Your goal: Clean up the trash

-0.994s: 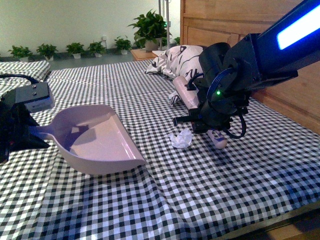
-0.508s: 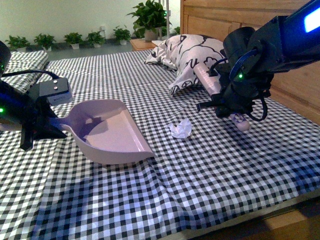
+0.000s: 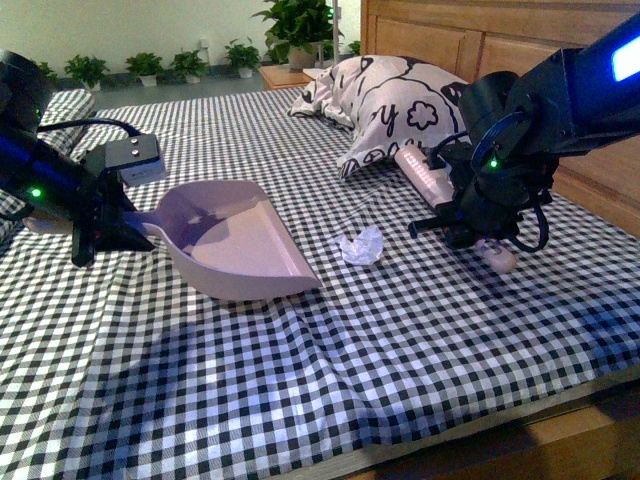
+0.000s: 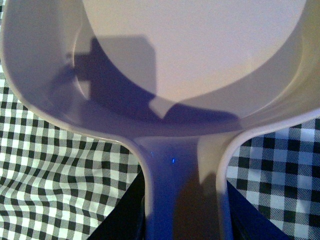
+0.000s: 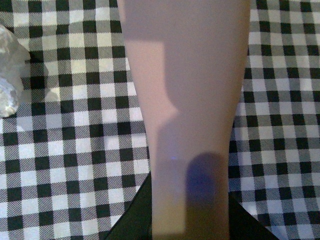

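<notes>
The trash [image 3: 362, 245], a small crumpled white paper wad, lies on the checked cloth mid-bed; it also shows at the edge of the right wrist view [image 5: 7, 75]. The pale pink dustpan [image 3: 235, 240] rests to its left, mouth toward the wad, a short gap between them. My left gripper [image 3: 118, 228] is shut on the dustpan's handle, which fills the left wrist view [image 4: 185, 210] below the dustpan's scoop [image 4: 200, 60]. Right of the wad, my right gripper [image 3: 468, 225] is shut on the brush [image 3: 420, 178]. Its pale handle [image 5: 185, 75] runs between the right gripper's jaws [image 5: 190, 215]. The bristles are hidden.
A patterned pillow [image 3: 390, 110] lies behind the right arm against the wooden headboard [image 3: 470, 40]. The cloth is wrinkled in front of the dustpan [image 3: 300, 350]. The bed's front edge [image 3: 480, 430] runs along the lower right. Potted plants [image 3: 150, 68] stand far back.
The dustpan has moved right, its lip closer to the wad. The right gripper with the brush has drawn away to the right of the wad.
</notes>
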